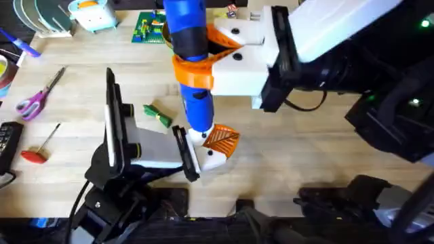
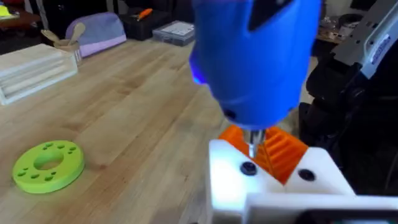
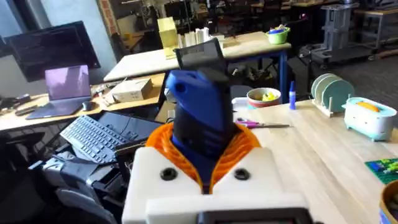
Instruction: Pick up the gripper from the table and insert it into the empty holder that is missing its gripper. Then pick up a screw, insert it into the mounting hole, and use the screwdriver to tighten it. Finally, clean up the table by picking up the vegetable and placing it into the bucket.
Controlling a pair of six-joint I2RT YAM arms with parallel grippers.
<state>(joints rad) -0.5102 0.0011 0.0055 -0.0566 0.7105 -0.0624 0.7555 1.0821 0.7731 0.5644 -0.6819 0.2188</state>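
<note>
My right gripper (image 1: 195,70) is shut on the blue screwdriver (image 1: 186,34) and holds it upright; its orange pads clamp the barrel (image 3: 202,124). The metal tip (image 2: 252,144) points down at a dark screw head (image 2: 248,168) in the white gripper (image 1: 218,144), whose orange ribbed face (image 2: 280,152) shows. That gripper sits against the black holder (image 1: 184,153) at the end of my left arm's white body (image 1: 154,150). The green vegetable (image 1: 157,114) lies on the table (image 1: 305,149) just left of the screwdriver. A sliver of the yellow-orange bucket (image 1: 163,31) peeks out behind the screwdriver.
Purple-handled scissors (image 1: 37,95), a red-handled tool (image 1: 39,150) and a black remote (image 1: 7,146) lie at the left. A green block plate (image 1: 146,26) and a light-blue appliance (image 1: 95,15) stand at the back. A lime-green disc (image 2: 48,165) lies on the wood.
</note>
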